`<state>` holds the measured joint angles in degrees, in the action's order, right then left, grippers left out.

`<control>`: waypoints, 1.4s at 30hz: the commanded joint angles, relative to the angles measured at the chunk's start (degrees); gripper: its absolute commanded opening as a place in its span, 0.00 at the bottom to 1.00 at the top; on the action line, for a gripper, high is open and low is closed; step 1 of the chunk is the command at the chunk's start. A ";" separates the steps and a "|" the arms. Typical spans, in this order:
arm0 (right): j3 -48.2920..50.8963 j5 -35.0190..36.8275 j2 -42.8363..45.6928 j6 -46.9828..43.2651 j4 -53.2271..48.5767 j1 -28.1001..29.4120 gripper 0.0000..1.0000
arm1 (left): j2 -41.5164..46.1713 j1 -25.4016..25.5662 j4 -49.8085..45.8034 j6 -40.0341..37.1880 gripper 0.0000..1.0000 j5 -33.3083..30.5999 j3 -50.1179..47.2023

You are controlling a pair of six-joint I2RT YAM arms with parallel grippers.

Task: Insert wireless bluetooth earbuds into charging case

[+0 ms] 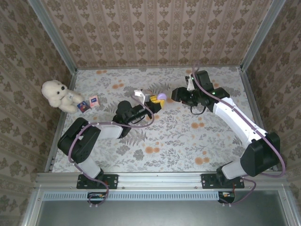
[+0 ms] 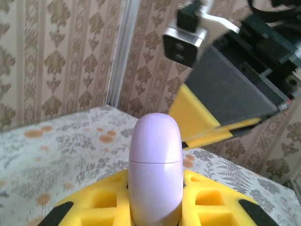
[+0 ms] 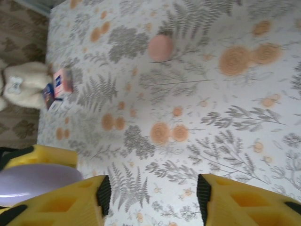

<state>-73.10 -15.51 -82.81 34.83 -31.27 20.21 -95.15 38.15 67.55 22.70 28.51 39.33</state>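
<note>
1. Broadly, the worktop (image 1: 188, 136) is printed with orange blooms. A small earbud lying on it could be mistaken for the pattern, and a pick aimed at a flower would close on nothing.
2. Right arm (image 1: 235, 117) reaches in from the lower right of the top view. Its jaws stand apart and empty, just right of the case near the frame's centre. In the left wrist view they loom at the upper right, near the case. An advance on a poor line could knock the case or strike the left jaws.
3. Left arm (image 1: 106, 129) comes in from the lower left. Its jaws are clamped on one end of the case, and the rounded end sticks out ahead of them. The shell looks smooth and curved, so I judge a sideways push could twist it or squirt it out of the grip.
4. Bear (image 1: 56, 94) sits at the left edge, well apart, and poses little risk.
5. Case (image 2: 155, 169) is lilac, shows a seam across its middle and looks shut. No earbud can go in while the lid is down, and prying it open may tilt the case.
6. Pink round thing (image 3: 161, 47) lies on the worktop at the top centre of the right wrist view. It is too blurred to call an earbud. If it is one, it lies well apart from the case and could roll when nudged.
</note>
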 commanded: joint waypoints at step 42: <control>10.67 11.94 9.56 6.22 2.22 -1.48 0.66 | -16.02 -1.59 -10.33 56.94 0.70 -16.73 -7.53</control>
<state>-61.98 -4.67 -75.26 40.73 -28.47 19.16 -112.16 36.45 63.68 75.31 15.79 35.88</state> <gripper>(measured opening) 0.649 0.674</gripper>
